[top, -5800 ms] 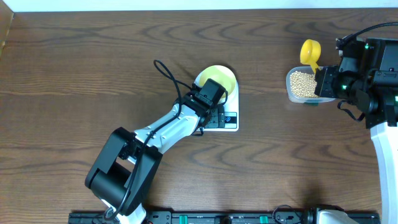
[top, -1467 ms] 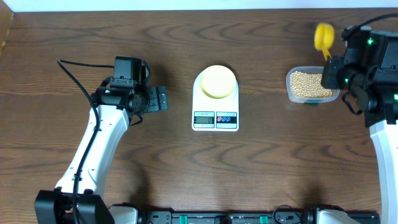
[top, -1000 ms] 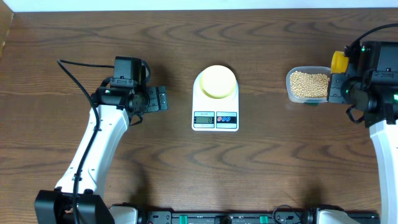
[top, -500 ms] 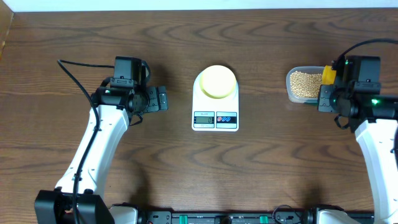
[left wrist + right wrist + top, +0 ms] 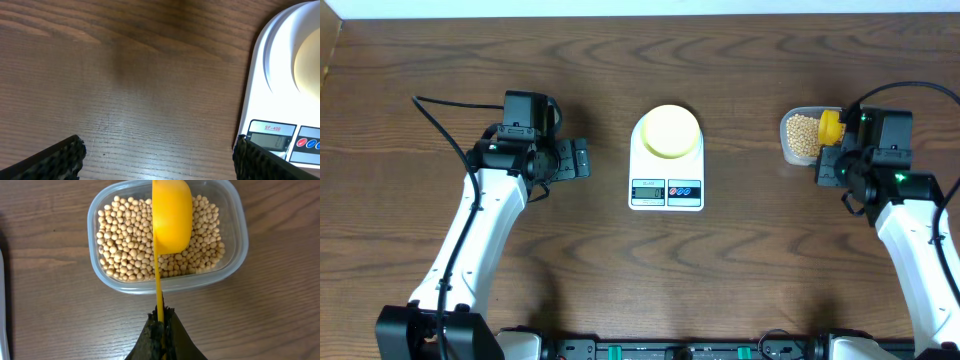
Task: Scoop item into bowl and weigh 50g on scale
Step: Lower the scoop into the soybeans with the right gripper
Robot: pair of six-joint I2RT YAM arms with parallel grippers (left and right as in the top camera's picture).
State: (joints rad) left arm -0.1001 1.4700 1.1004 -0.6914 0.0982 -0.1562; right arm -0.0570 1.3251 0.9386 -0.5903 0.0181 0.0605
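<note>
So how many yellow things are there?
2: the pale yellow bowl sitting on the white scale, and the bright yellow scoop held over the tub of beans. None seem hidden.

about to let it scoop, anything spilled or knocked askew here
Nothing stands out. The beans are all inside the tub, none on the table around it. The bowl sits squarely on the scale, and the right tool holds the scoop over the beans.
</note>
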